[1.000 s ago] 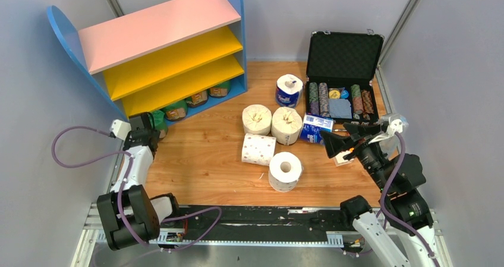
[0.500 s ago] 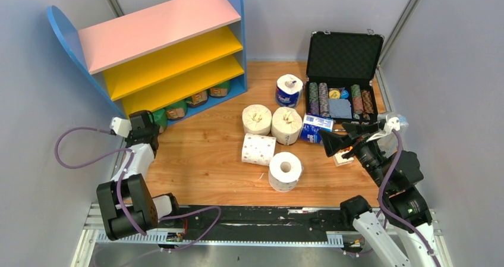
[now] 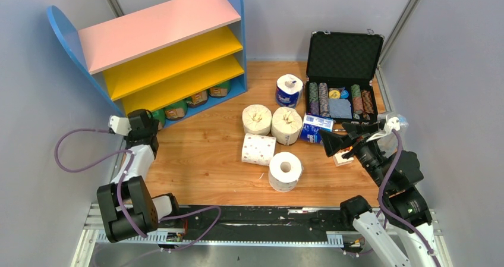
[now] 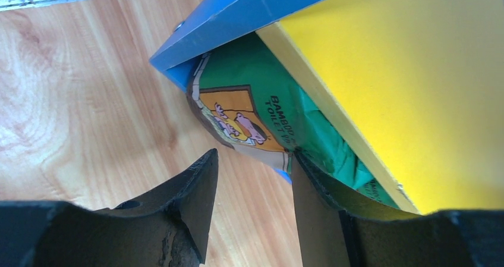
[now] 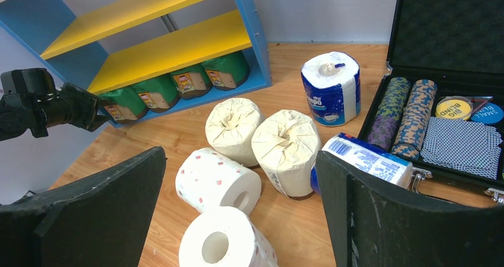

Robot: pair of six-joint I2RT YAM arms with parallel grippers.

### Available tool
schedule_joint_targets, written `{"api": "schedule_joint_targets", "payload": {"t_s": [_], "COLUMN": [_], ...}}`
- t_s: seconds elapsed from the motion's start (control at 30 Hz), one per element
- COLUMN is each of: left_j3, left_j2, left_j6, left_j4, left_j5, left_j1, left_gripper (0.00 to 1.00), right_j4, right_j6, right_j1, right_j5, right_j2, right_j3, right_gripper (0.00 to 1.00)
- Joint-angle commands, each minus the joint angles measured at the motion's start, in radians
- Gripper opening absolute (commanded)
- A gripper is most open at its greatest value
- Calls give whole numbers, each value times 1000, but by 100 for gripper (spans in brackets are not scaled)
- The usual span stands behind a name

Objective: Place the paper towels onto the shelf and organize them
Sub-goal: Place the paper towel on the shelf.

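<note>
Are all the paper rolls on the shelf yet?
Not yet. Four green rolls sit on the bottom board of the shelf. The left gripper is open at the end one, not holding it. Six more wait on the table: two cream rolls, two white ones and two blue-printed ones. The right gripper is open and empty.

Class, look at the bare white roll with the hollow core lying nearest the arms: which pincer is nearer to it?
Right. The right pincer hovers open just right of the white roll. The left pincer is far across the table at the shelf.
</note>
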Motion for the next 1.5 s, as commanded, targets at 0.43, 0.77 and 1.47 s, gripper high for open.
{"api": "schedule_joint_targets", "payload": {"t_s": [0.43, 0.77, 1.47], "left_j3": [-15, 13, 87], "left_j2": [43, -111, -313], "left_j6": [-67, 13, 358], "left_j4": [169, -101, -271], "left_j5": [60, 149, 357], "left_j1": [6, 6, -525], "left_gripper": [59, 72, 100], "right_j4": [38, 37, -92], "right_j6": [7, 7, 51], "right_j1": [6, 6, 6], "right_j5": [7, -2, 20], "right_j2": [4, 26, 244], "right_j3": [-6, 5, 117], "right_gripper": [100, 100, 100]}}
